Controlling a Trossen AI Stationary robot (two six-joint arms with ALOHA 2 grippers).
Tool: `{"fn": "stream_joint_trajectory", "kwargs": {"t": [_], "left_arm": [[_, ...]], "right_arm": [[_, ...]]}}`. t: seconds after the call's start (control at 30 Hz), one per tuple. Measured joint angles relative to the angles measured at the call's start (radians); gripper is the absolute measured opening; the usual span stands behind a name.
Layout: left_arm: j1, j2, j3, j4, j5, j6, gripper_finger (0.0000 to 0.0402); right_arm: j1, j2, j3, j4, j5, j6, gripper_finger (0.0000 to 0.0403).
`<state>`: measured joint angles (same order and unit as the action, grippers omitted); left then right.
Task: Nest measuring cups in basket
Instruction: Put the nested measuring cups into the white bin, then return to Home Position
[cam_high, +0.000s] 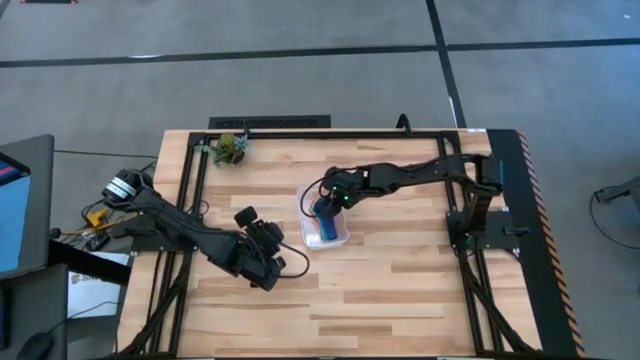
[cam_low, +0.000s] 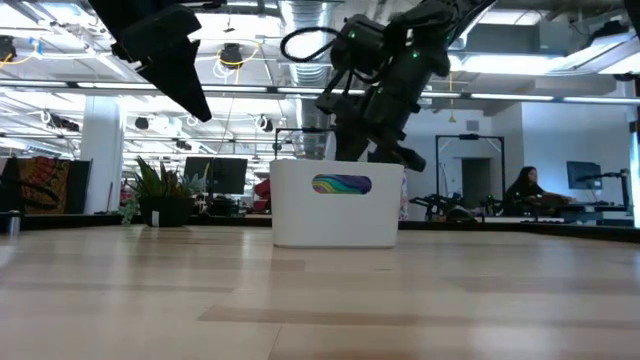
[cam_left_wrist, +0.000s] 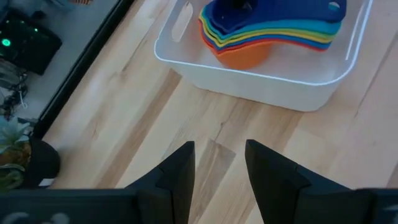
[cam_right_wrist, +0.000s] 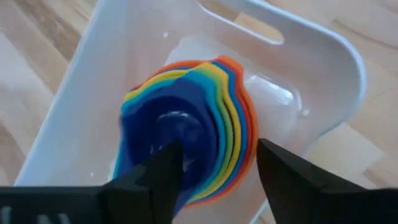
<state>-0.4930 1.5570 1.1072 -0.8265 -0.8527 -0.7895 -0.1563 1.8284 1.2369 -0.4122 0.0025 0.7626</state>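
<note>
Measuring cups (cam_right_wrist: 186, 124) stacked inside the basket (cam_high: 327, 238), right gripper (cam_right_wrist: 214, 165) over them, near the middle of the tabletop (cam_high: 400, 270).

The white basket sits a little toward the table's far edge from its centre, and all the cups that show lie nested in it as 1 stack: orange outermost, then red, yellow, green and teal rims, with the dark blue cup on top. The right gripper hangs just above the stack, inside the basket's rim, its 2 fingers spread and holding nothing. The left gripper (cam_left_wrist: 219, 177) waits over bare wood beside the basket, toward the near left corner, its fingers parted too and empty. A small green leafy clump (cam_high: 231, 149) lies by the far edge, left of the basket and well apart from it.
</note>
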Motion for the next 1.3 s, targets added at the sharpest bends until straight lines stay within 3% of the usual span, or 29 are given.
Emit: {"fn": "stream_joint_trajectory", "kwargs": {"t": [0.3,0.5,0.6,0.77,0.97,1.17,1.3], "left_arm": [[-0.028,-0.044,0.0,-0.016,-0.102,0.008,0.0132],[-0.047,-0.082,-0.001,-0.035,-0.207,-0.003,0.0132],[-0.061,-0.112,-0.055,-0.004,-0.266,-0.022,0.0132],[-0.061,-0.208,-0.237,0.208,-0.267,0.008,0.0132],[0.014,-0.391,-0.448,0.621,-0.119,0.33,0.0132],[0.182,-0.536,-0.681,1.181,0.173,0.691,0.0132],[0.302,-0.647,-0.763,1.292,0.282,0.8,0.0132]], "right_arm": [[0.037,-0.147,0.0,-0.08,0.081,-0.086,0.0244],[0.127,-0.273,-0.019,-0.112,0.158,-0.296,0.0244],[0.203,-0.339,-0.102,0.08,0.151,-0.404,0.0243],[0.317,-0.405,-0.284,0.614,0.085,-0.522,0.0218],[0.3,-0.453,-0.431,0.805,0.028,-0.656,0.0161],[0.207,-0.531,-0.568,0.905,-0.16,-0.749,0.0106],[0.132,-0.616,-0.661,0.972,-0.187,-0.764,0.0087]]}}
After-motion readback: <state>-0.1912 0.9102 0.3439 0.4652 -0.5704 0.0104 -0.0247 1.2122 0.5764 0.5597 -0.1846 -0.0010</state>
